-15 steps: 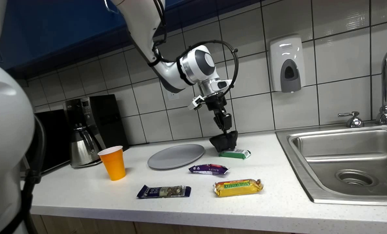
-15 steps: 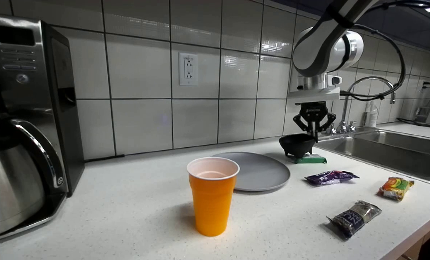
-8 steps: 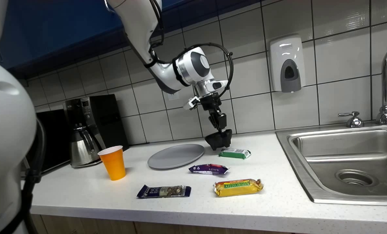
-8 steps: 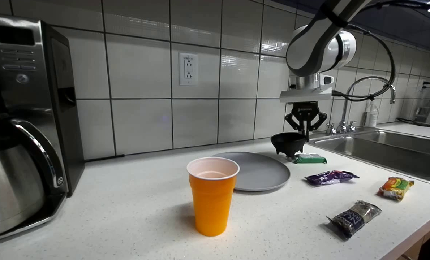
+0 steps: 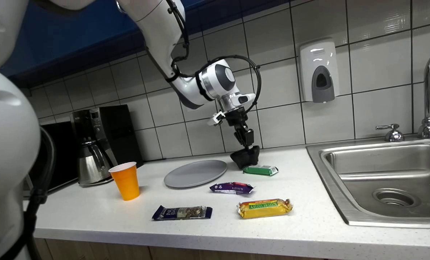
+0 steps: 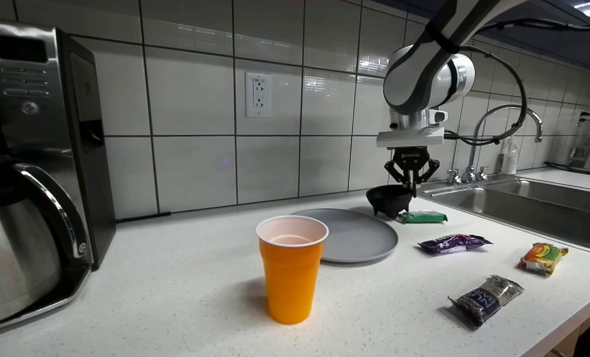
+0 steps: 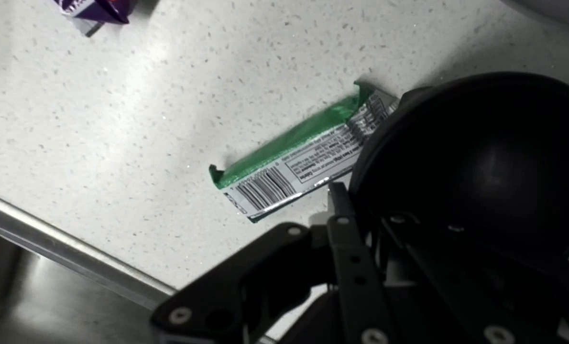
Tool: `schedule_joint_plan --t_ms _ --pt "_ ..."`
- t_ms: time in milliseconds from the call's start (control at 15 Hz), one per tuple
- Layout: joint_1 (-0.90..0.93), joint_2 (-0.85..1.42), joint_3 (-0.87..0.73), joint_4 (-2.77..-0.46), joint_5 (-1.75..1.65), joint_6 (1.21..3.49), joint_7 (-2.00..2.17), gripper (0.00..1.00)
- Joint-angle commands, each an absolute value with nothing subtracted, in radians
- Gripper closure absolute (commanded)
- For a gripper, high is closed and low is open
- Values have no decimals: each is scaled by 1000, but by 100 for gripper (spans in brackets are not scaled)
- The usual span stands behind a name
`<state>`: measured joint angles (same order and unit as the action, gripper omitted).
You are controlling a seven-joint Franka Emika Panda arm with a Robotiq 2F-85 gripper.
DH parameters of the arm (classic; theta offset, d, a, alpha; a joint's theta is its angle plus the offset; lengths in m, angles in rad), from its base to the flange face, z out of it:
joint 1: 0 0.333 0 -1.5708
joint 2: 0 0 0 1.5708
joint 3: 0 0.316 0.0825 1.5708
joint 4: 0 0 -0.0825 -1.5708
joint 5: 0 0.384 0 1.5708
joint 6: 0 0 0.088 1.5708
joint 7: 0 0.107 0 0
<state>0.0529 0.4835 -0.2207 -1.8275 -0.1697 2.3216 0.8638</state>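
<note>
My gripper (image 6: pixel 412 190) is shut on the rim of a small black bowl (image 6: pixel 387 199) with stubby feet, at the back of the counter. In the wrist view one finger (image 7: pixel 342 205) runs down the bowl's outer side; the other is lost against the dark bowl (image 7: pixel 485 157). A green-wrapped bar (image 7: pixel 294 153) lies close by, its far end hidden by the bowl's rim. Both exterior views put the bowl between this green bar (image 5: pixel 260 170) and a flat grey plate (image 5: pixel 196 174). Whether the bowl's feet touch the counter or the bar, I cannot tell.
A purple bar (image 5: pixel 231 187), a yellow bar (image 5: pixel 265 208) and a dark nut bar (image 5: pixel 182 213) lie nearer the front. An orange cup (image 6: pixel 293 282) stands before the plate. The coffee maker (image 5: pixel 115 133) and the steel sink (image 5: pixel 381 169) flank the counter; the tiled wall is behind.
Gripper and bowl have moved left in both exterior views, away from the sink, first rising slightly, then dropping a little. The green bar now shows more green, as if tipped slightly.
</note>
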Motion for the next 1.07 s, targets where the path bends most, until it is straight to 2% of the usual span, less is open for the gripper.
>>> schedule_joint_plan --t_ms 0,67,133,733,800,1000 --pt "40 537 -215 -1750 -174 2313 851 98" --pt "42 543 -216 -1740 -175 2309 849 98" --pt "42 547 -216 -1733 -174 2306 849 74" --pt "48 524 -224 -1748 -179 2299 853 8" --pt "49 515 -224 -1753 -180 2299 853 2" --pt "56 481 -228 -1772 -187 2292 864 0"
